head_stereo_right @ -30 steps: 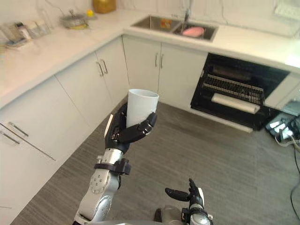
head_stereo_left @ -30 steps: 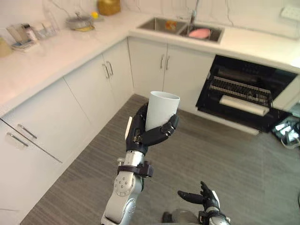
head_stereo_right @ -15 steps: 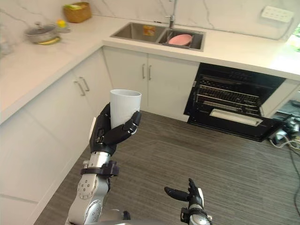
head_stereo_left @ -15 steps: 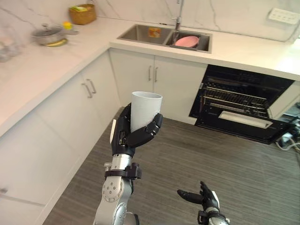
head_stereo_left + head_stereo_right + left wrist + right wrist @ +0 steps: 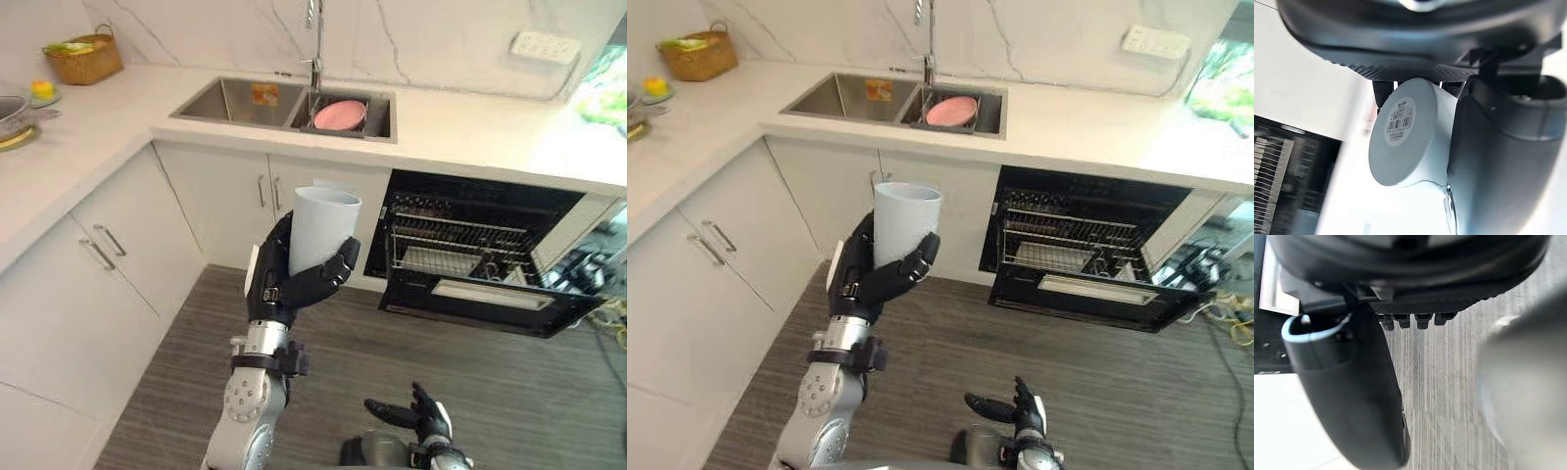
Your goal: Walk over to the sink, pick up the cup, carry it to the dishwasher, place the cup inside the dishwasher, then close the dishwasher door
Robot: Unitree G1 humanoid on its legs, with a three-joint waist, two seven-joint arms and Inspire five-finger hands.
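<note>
As view swings right versus 1 s ago, I see dishwasher (image 5: 470, 245) closer, door (image 5: 490, 311) open. Left hand (image 5: 284, 289) wrapped round cup (image 5: 321, 227), upright, above floor (image 5: 529, 392). Right hand (image 5: 413, 417) low, fingers relaxed, empty. I judge carry nearly done; placing next.

Beyond the raised left hand (image 5: 282, 286) you have a white marble wall (image 5: 411, 29) with grey veins, and a white socket plate (image 5: 540, 45) on it well off to the hand's right. A pale counter (image 5: 470, 122) runs under the wall and turns a corner to the hand's left, over white cabinets (image 5: 127, 245) with slim metal handles (image 5: 109, 242). Below the hand lies a grey, streaked floor (image 5: 490, 392). Far to the hand's right, bright greenish daylight (image 5: 602, 83) comes in, perhaps through a window.
</note>
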